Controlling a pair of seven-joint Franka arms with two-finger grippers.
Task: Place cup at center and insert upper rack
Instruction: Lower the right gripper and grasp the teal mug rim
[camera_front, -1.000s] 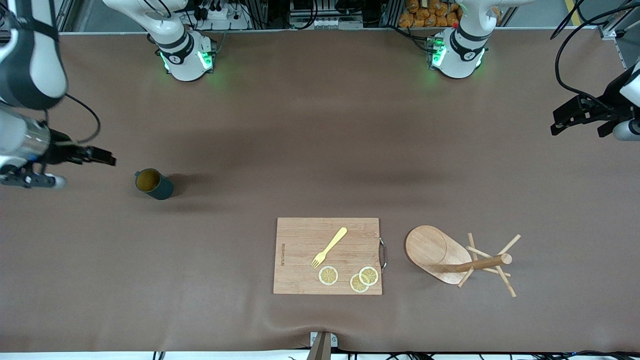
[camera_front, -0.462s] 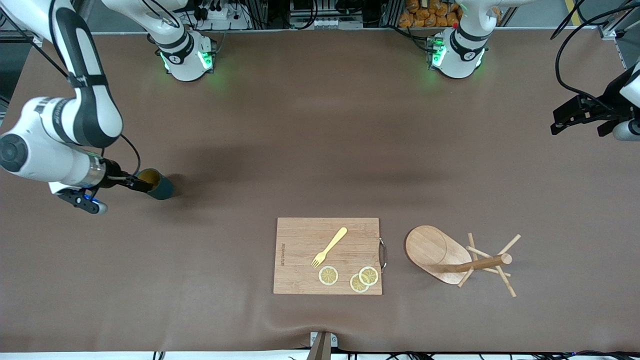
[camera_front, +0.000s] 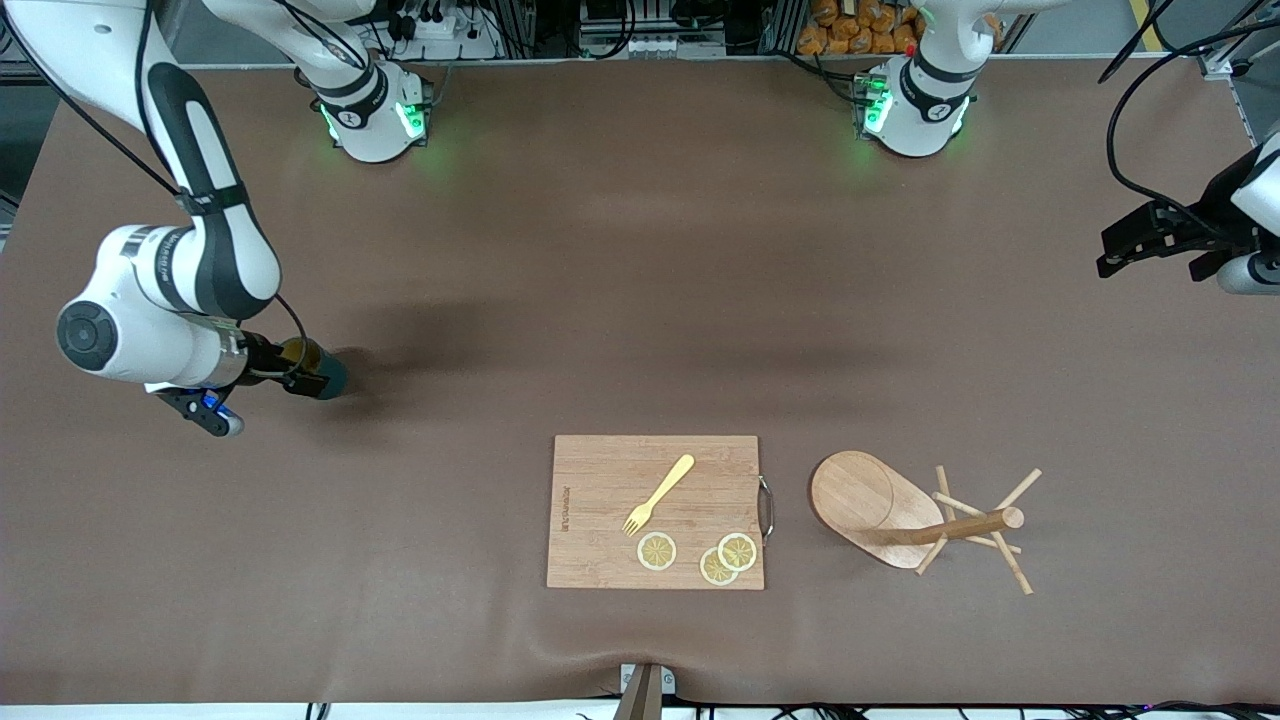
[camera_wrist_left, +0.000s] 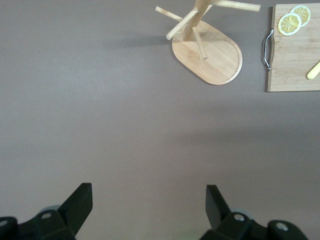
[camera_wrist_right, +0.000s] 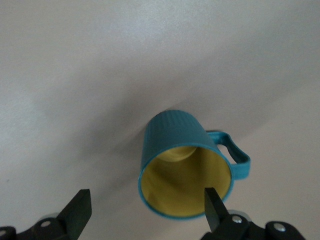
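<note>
Brown matting covers the surface; at nine o'clock the cup (camera_front: 318, 373) stands upright, mouth up, the right gripper's jaws spread wide at its rim. Rigid, light, likely breakable, it suits a rim-wall pinch. Left gripper (camera_wrist_left: 149, 205) waits, released.

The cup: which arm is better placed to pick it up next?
The right. The right gripper is open right at the cup, its fingers flanking the rim in the right wrist view. The left gripper waits open at the left arm's end of the table, with the upper rack closer to it.
</note>
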